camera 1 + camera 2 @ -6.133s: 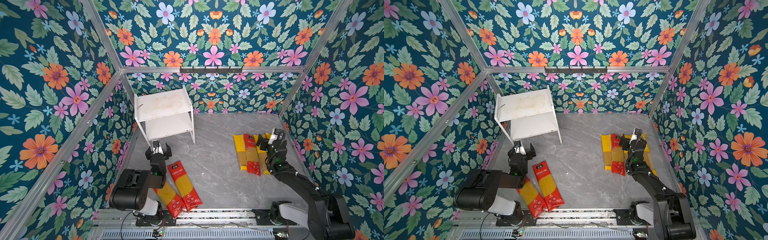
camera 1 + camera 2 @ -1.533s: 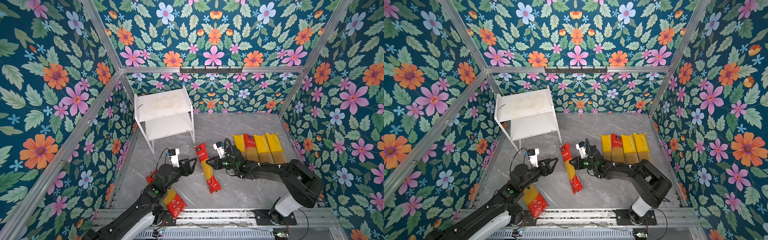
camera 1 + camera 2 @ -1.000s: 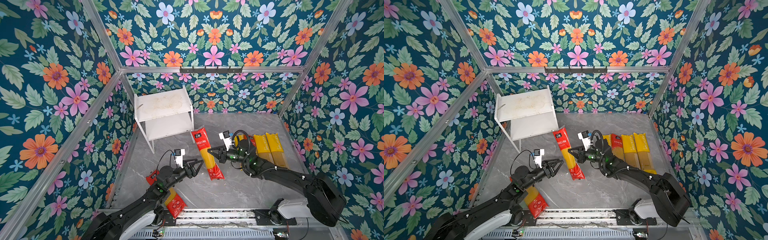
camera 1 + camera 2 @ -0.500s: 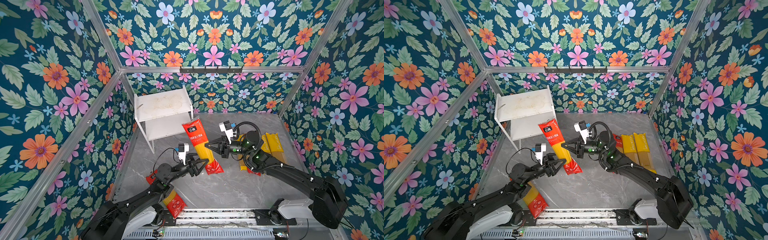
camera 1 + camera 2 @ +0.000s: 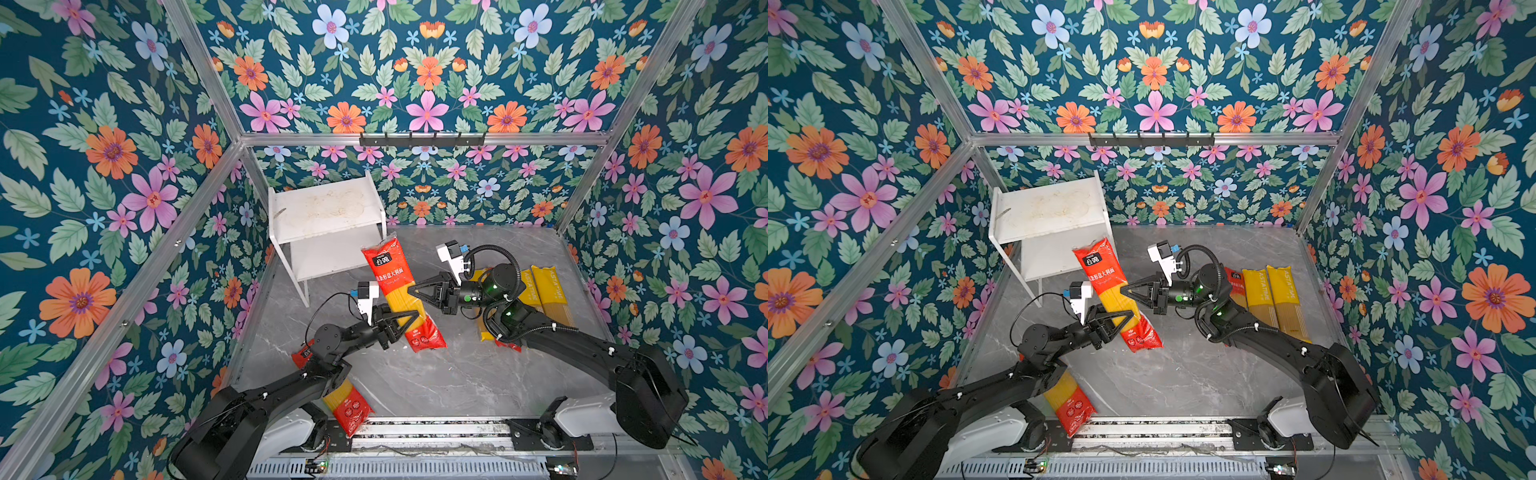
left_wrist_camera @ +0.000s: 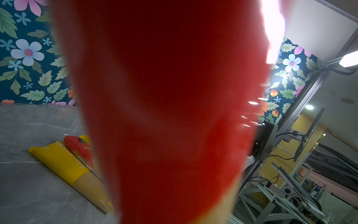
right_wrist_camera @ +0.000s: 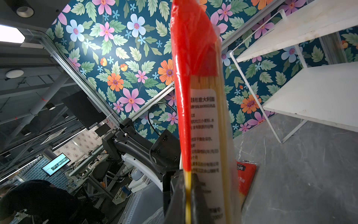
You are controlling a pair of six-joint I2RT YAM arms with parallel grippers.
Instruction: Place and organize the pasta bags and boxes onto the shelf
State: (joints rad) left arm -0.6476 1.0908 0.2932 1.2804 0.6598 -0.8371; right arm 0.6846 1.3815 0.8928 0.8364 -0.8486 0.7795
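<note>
Spaghetti bag [image 5: 394, 286], red at both ends, stands tilted above the tabletop [image 5: 457, 382], pinched along one edge by the right gripper [image 5: 411, 290]. The left gripper [image 5: 409, 318] straddles its lower end; we cannot tell whether it has a firm hold. If the right gripper releases too soon, we judge the bag could slide down or swing and miss the shelf [image 5: 328, 208] just beyond its upper end.

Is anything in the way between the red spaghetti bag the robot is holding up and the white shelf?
Nothing visible. The red spaghetti bag, pinched in the right gripper, hangs tilted just in front of the shelf. Both shelf boards are bare, and only open grey floor lies between them.
</note>
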